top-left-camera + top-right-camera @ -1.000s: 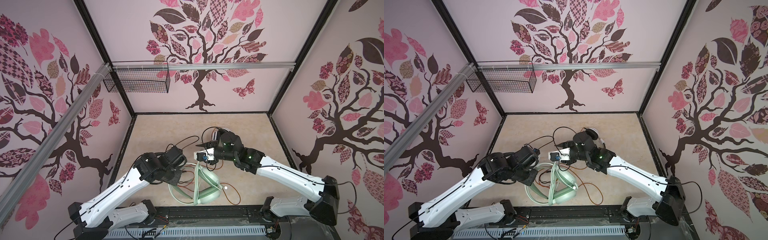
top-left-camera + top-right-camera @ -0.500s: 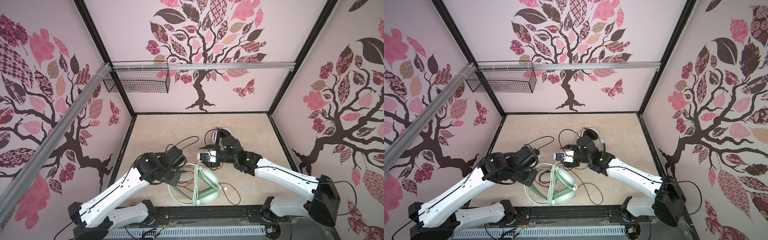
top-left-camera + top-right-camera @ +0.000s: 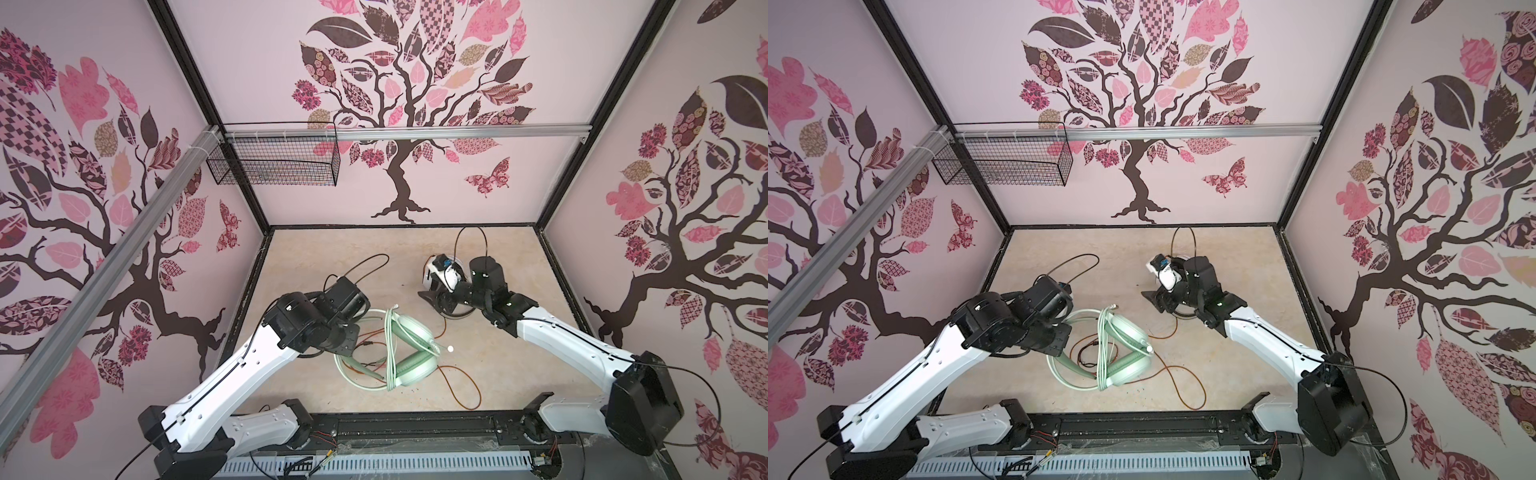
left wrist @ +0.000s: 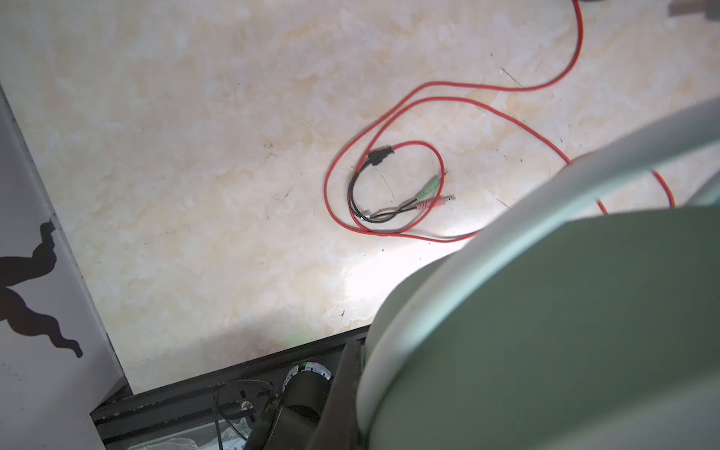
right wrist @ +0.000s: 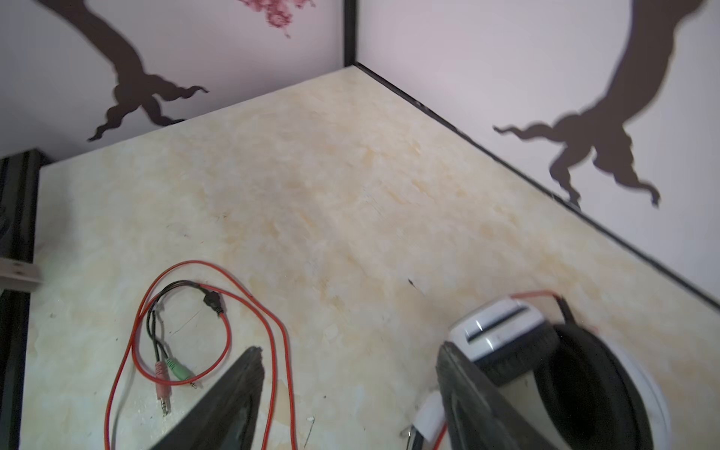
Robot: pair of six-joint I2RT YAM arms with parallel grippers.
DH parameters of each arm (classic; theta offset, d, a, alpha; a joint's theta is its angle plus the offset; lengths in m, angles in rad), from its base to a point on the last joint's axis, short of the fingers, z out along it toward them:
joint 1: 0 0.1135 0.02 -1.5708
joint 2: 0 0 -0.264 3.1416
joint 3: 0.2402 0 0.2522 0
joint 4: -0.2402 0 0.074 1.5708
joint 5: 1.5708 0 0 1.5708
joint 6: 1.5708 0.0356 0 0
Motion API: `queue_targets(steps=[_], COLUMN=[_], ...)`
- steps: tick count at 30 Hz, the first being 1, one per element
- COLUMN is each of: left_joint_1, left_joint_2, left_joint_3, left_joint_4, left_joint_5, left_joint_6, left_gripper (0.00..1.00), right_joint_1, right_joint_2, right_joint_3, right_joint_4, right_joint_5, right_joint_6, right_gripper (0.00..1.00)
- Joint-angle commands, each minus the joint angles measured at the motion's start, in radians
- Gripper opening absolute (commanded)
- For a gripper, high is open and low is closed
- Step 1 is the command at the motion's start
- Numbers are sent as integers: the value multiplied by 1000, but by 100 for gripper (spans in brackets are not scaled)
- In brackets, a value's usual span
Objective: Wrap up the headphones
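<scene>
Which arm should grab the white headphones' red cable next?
Right, probably. The right gripper is open beside the white-and-black headset, with the red cable lying close by. The left gripper is shut on the mint-green headset.

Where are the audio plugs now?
On the table left of centre, the audio plugs lie inside a red cable loop beside the mint-green headset, clearest in the left wrist view.
</scene>
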Motion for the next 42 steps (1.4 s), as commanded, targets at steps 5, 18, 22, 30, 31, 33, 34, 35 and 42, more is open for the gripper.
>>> queue_targets(steps=[5,18,22,30,31,33,34,35,42], left_joint_1=[75,291,342,421,423,450,459,467,580], left_joint_2=[89,200,261,341,339,340,337,329,416], left_joint_3=[112,-11,-7,-28,-39,-25,-21,-24,10], left_joint_4=[80,384,431,523,545,545,552,569,547], left_joint_5=[-48,50,63,65,53,88,94,86,165], left_joint_6=[-29,-81,-85,-52,-46,-53,-51,-53,-61], left_gripper=[0,0,0,0,0,0,0,0,0], right_joint_1=[-5,-4,-3,-3,-3,-2,-2,-2,-2], right_joint_2=[-73,-549,-608,-709,-721,-739,-739,-732,-655], right_joint_3=[-96,-649,-636,-651,-658,-665,-661,-659,-635], right_joint_4=[-122,145,127,-2,13,28,25,27,35], right_joint_5=[173,131,82,14,1,19,29,36,9], right_joint_6=[393,515,495,514,514,510,505,502,498], right_gripper=[74,72,72,73,74,74,74,74,74])
